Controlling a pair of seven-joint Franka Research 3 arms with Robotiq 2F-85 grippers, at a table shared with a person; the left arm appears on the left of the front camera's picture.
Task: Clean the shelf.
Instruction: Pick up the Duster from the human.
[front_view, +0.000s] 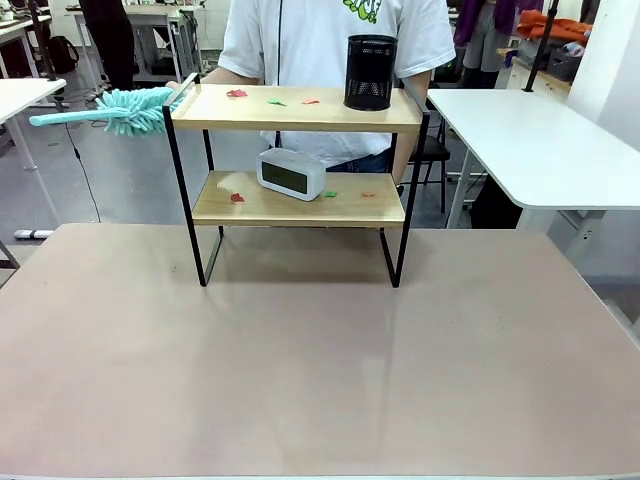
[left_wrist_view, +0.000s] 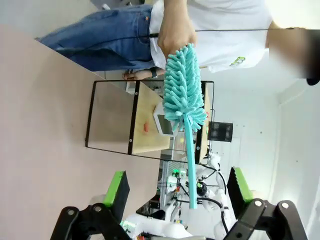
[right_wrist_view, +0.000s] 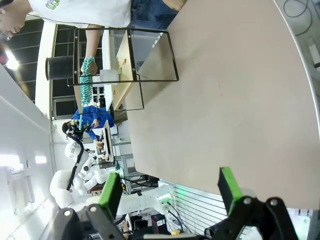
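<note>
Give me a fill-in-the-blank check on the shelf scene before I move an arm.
The black mesh cup stands on the shelf, on its ___ board.
The white clock sits on the ___ board.
The teal duster is held in the ___'s hand.
The left gripper and right gripper both stand ___.
Missing words: top; lower; person; open.

No words or numbers can be read here. The person's white shirt (front_view: 300, 40) has a green print (front_view: 365, 10) on the chest (cut off at the top edge and too small to tell). The little white clock (front_view: 290, 173) on the lower board of the shelf (front_view: 350, 205) has a dark screen, and its numbers cannot be made out.
</note>
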